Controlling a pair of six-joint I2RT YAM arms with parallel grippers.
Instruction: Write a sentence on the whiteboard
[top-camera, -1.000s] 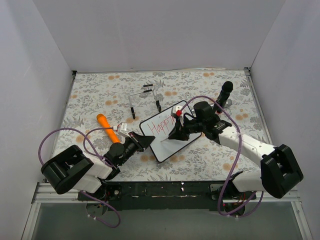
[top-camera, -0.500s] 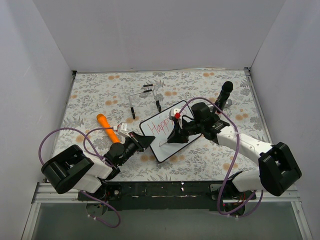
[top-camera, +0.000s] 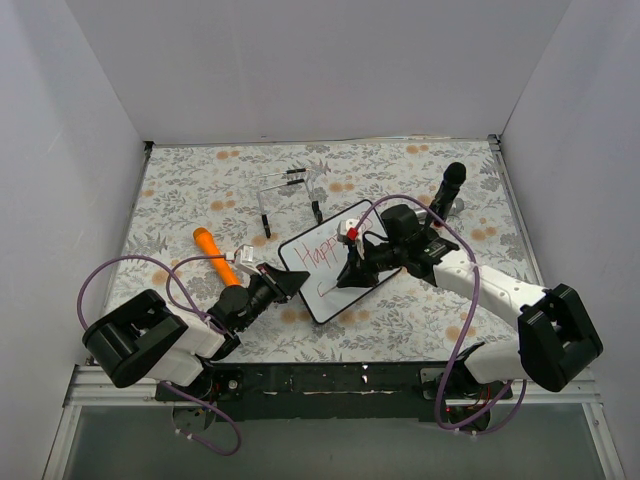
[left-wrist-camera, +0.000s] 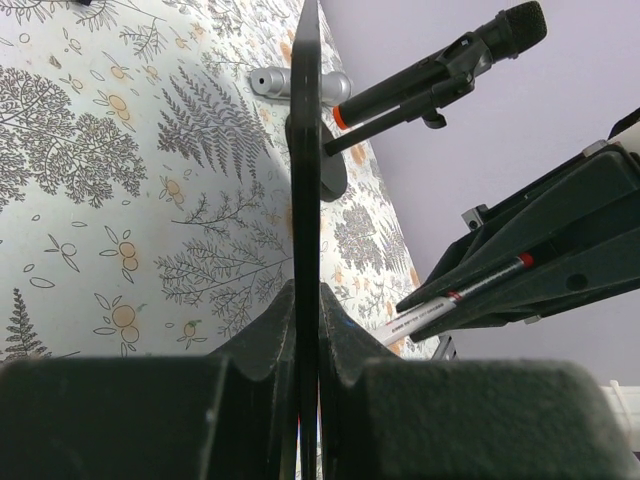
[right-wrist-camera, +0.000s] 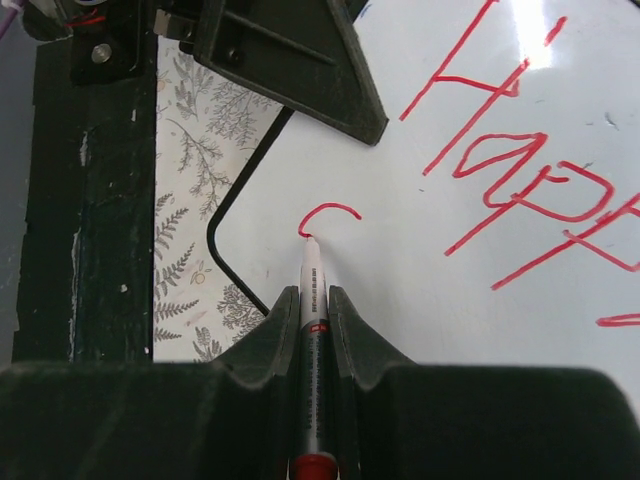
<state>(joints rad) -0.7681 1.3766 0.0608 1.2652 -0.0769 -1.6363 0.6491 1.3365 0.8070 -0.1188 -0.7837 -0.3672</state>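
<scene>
The whiteboard (top-camera: 318, 272) is held tilted above the floral table, its near-left edge pinched by my left gripper (top-camera: 290, 283), which is shut on it. In the left wrist view the whiteboard (left-wrist-camera: 306, 150) is edge-on between the shut left gripper (left-wrist-camera: 307, 292). My right gripper (top-camera: 352, 272) is shut on a white marker with red bands (right-wrist-camera: 311, 265), its tip touching the whiteboard (right-wrist-camera: 420, 260). The sentence (right-wrist-camera: 520, 170) reads "Happ" in red on the upper line. A small red curved stroke (right-wrist-camera: 328, 211) sits at the marker tip, near the board's lower corner.
An orange cylinder (top-camera: 215, 255) lies left of the board. A clear wire stand with black feet (top-camera: 290, 195) is behind it. A black microphone-like object (top-camera: 448, 190) stands at the back right, also in the left wrist view (left-wrist-camera: 440, 75). White walls enclose the table.
My right gripper has carried the marker left and down, a little way within the board's lower part. The left gripper and the board have not moved.
</scene>
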